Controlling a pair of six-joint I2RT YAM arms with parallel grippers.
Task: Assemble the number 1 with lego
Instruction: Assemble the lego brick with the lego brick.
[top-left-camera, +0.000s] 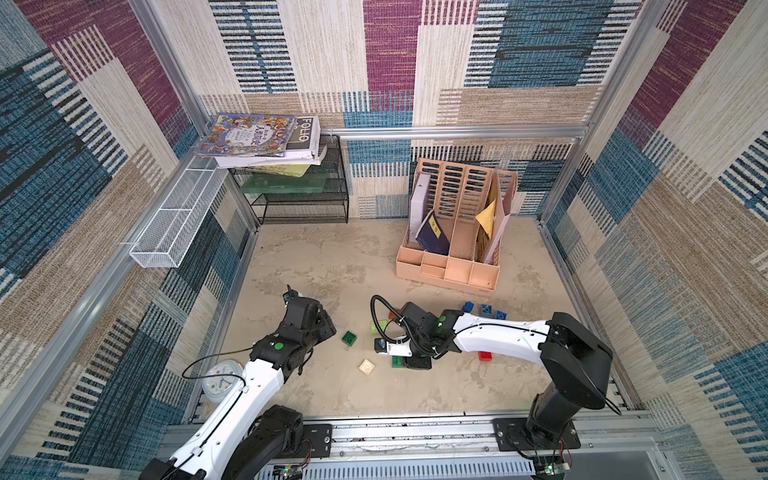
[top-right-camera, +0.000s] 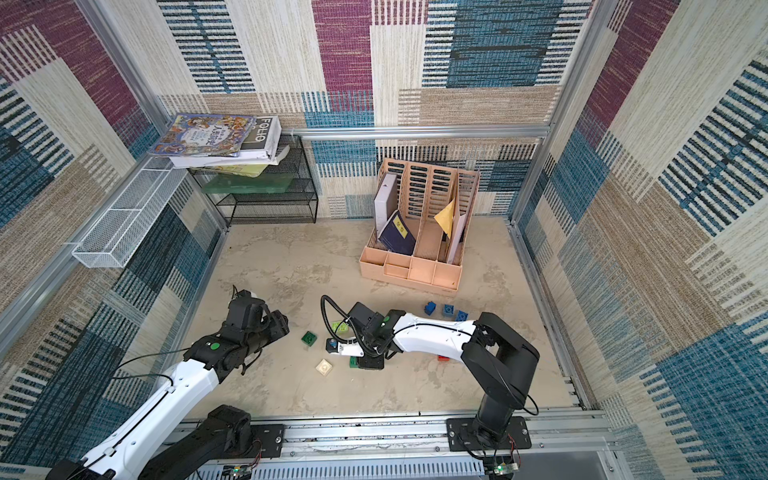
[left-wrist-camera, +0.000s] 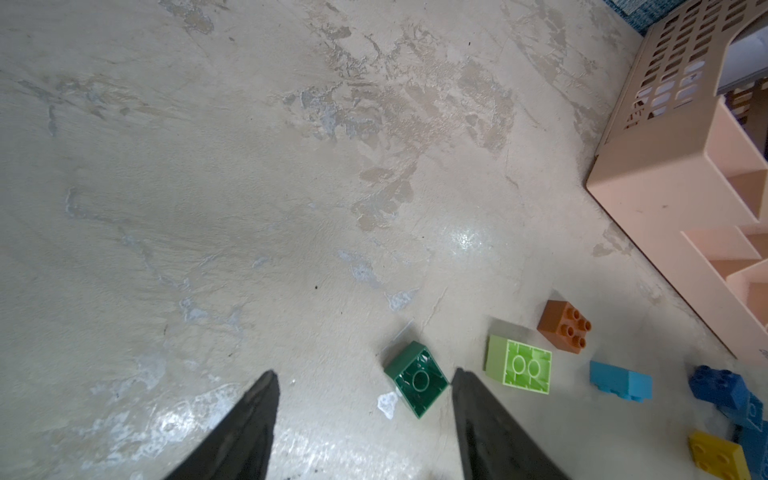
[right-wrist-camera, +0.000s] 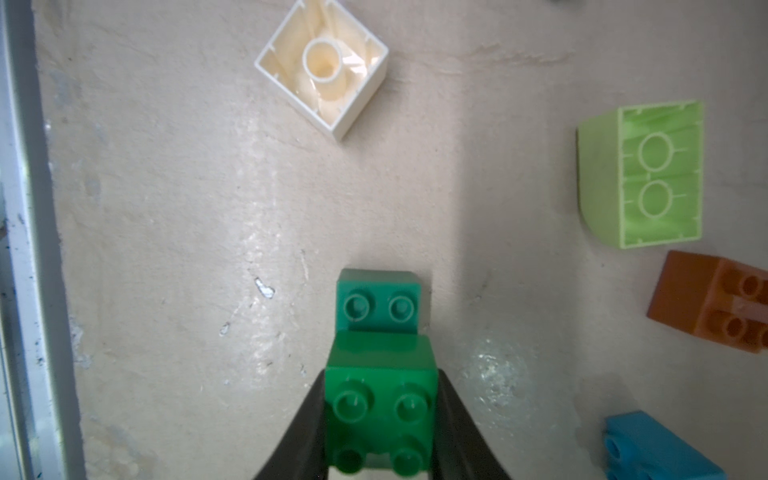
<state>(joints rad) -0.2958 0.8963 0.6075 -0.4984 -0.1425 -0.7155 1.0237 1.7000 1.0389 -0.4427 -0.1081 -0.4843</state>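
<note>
My right gripper (right-wrist-camera: 380, 386) is shut on a green lego brick (right-wrist-camera: 380, 415), studs facing the camera. Just past it a teal-green brick (right-wrist-camera: 378, 301) lies on the table; I cannot tell whether the two touch. In a top view this gripper (top-left-camera: 409, 361) is low at mid-table. My left gripper (left-wrist-camera: 363, 399) is open above the table, with an upturned dark green brick (left-wrist-camera: 417, 380) beside one finger. Loose bricks lie around: cream (top-left-camera: 366, 367), lime (top-left-camera: 376, 327), brown (left-wrist-camera: 563, 326), blue (top-left-camera: 486, 309), yellow (left-wrist-camera: 717, 455) and red (top-left-camera: 484, 355).
A peach file organizer (top-left-camera: 453, 249) with books stands at the back right. A black mesh rack (top-left-camera: 303, 199) topped with books fills the back left, with a white wire basket (top-left-camera: 174, 220) on the left wall. A clock (top-left-camera: 222, 376) lies under the left arm.
</note>
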